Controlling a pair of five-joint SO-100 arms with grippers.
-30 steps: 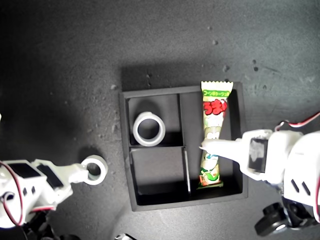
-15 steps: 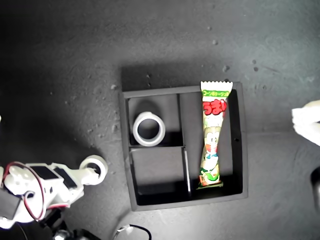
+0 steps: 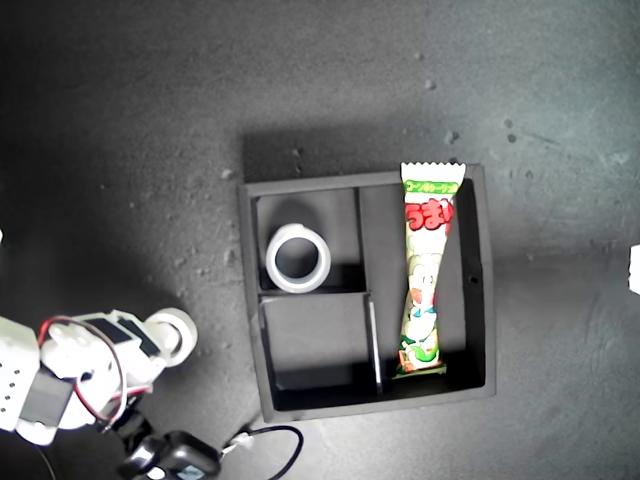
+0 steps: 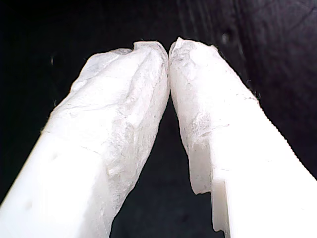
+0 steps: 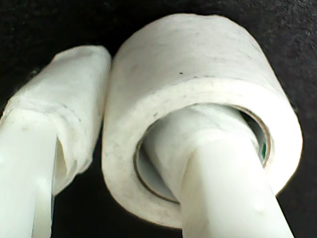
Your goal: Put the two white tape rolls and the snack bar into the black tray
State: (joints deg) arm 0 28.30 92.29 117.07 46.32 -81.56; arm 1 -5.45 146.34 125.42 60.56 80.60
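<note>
The mat point(image 3: 150, 120) is dark and speckled, and the tray point(image 3: 478, 290) sits in the middle of the exterior view. The bar point(image 3: 425, 270) lies lengthwise in the tray's long compartment, its top crimp overlapping the far wall. One roll point(image 3: 297, 257) lies flat in the upper small compartment; the lower small one holds nothing.

My second arm point(image 3: 60, 370) is folded low at the exterior view's lower left, off the tray, with red wires looping over it and a black cable point(image 3: 265, 440) trailing beside it. My second gripper point(image 5: 148, 134) is clamped on the other roll point(image 5: 198, 89), one finger through its hole and the other pressed on its outer wall. In the exterior view that roll point(image 3: 178, 327) is half hidden behind the arm, out on the mat.

My first gripper point(image 4: 169, 54) has its padded tips touching, holding nothing. Only a white sliver point(image 3: 634, 270) shows at the exterior view's right edge.

Half a second ago far more of that white arm showed at the right edge, and the second arm held the roll slightly higher.
</note>
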